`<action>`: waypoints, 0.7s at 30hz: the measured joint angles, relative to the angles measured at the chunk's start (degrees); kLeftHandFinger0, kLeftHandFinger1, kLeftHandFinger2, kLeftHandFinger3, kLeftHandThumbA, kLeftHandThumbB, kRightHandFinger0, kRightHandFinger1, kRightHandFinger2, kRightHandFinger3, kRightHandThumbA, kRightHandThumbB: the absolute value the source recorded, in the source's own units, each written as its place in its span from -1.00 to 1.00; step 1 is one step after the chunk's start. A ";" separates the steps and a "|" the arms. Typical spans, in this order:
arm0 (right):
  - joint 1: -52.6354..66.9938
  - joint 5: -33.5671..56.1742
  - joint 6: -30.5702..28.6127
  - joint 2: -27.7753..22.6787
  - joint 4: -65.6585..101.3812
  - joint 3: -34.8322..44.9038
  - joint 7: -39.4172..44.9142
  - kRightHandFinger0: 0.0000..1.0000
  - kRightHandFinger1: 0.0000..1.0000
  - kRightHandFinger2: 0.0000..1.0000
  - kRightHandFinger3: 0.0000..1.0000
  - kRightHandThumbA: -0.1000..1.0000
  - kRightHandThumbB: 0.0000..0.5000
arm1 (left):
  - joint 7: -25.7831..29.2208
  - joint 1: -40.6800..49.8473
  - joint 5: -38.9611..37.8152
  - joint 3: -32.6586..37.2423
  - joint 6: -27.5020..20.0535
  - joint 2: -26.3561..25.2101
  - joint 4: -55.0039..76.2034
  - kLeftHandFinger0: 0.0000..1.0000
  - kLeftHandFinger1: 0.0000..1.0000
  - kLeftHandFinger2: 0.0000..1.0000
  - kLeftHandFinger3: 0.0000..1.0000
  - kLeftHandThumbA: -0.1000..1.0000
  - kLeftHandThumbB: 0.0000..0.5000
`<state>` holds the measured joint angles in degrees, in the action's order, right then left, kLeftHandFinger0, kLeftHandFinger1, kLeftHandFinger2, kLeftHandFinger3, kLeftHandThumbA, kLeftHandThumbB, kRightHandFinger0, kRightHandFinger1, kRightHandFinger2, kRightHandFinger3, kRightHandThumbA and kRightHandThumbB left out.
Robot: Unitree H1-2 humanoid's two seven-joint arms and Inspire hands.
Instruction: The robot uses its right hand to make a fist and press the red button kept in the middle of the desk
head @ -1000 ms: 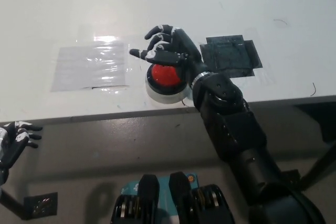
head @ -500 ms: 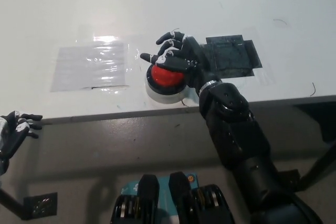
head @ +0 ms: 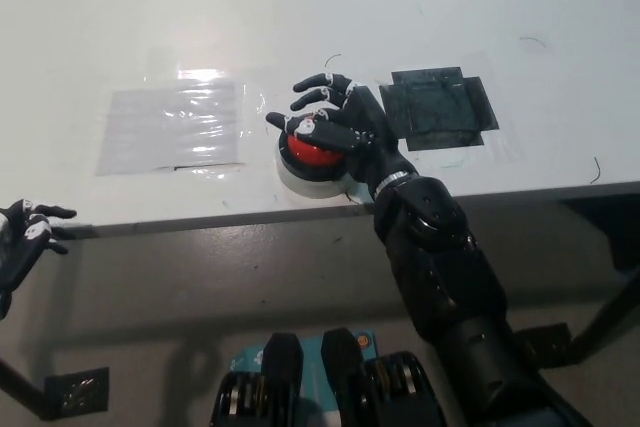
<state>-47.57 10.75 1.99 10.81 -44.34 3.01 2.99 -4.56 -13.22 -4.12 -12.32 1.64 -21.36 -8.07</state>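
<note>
Fingers [head: 318,81] of the black right hand [head: 345,122] were spread apart over the red button [head: 308,151], mid-tabletop [head: 320,7] near its front edge. They probably needed curling into a fist, centred, before pressing straight down. The black left hand [head: 22,239] rested lower left, fingers apart.

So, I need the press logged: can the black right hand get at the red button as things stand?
Probably yes. The right hand is already over the red button, covering part of it, with nothing between them. Its fingers are spread, not in a fist.
</note>
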 measured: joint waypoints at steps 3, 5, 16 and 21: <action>0.19 0.09 -0.01 0.02 -0.07 0.38 0.05 -1.00 -1.00 -0.36 -0.18 1.00 -0.66 | -0.05 -0.01 0.05 0.02 0.08 0.00 0.03 -0.09 -0.02 0.12 0.22 0.12 -1.00; 0.25 0.29 0.00 0.09 -0.13 0.82 0.05 -1.00 -1.00 -0.37 -0.18 1.00 -0.66 | -0.07 -0.01 0.03 0.01 0.08 0.00 0.02 -0.10 -0.03 0.11 0.22 0.10 -1.00; 0.31 1.20 0.03 0.15 -0.71 1.40 0.03 -1.00 -1.00 -0.36 -0.17 1.00 -0.56 | -0.66 -0.01 0.06 -0.01 0.03 -0.06 -0.02 -0.08 -0.02 0.12 0.23 0.10 -1.00; 0.15 1.20 1.31 0.10 0.36 1.40 -0.09 -1.00 -0.96 -0.31 -0.11 1.00 -0.59 | -0.66 -0.02 0.10 -0.01 -0.03 -0.08 -0.04 -0.15 -0.08 0.06 0.19 0.06 -1.00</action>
<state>-47.42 11.95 3.30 10.90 -43.98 4.41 2.89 -5.22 -13.24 -4.02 -12.33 1.61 -21.44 -8.11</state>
